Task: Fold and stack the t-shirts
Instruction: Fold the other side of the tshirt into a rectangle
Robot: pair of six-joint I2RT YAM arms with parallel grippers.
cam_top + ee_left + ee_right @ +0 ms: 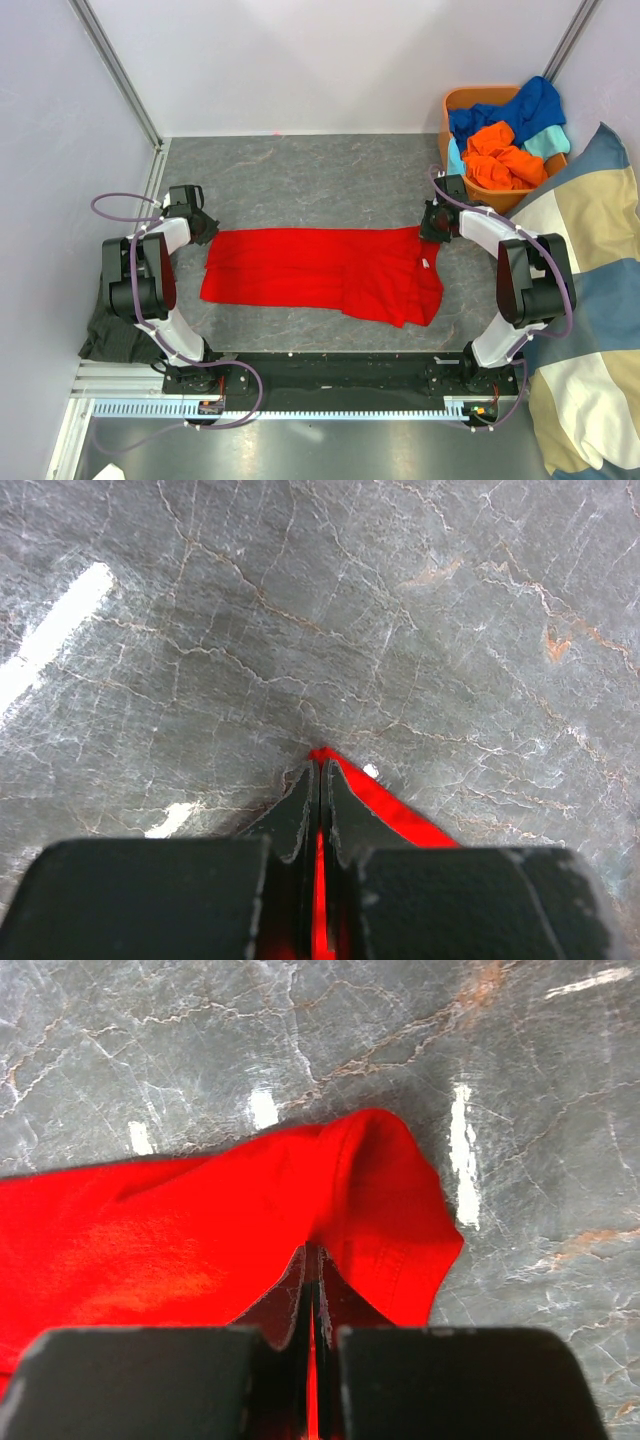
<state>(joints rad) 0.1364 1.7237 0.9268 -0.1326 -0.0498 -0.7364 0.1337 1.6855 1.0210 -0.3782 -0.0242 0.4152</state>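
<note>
Grey marbled worktop (300, 170) fills the centre of the frame. One red t-shirt (320, 275) lies flat across its middle, stretched from left to right. The left pincer (203, 228) is clamped on the shirt's left edge, and the right pincer (432, 228) is clamped on its upper right corner. Orange, blue and teal t-shirts (505, 140) sit heaped in a basket (458, 100) at upper right.

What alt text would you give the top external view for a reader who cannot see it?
A red t-shirt lies spread across the grey table, its far corners pinched by the left gripper and right gripper. A basket of orange, blue and teal shirts sits far right.
</note>
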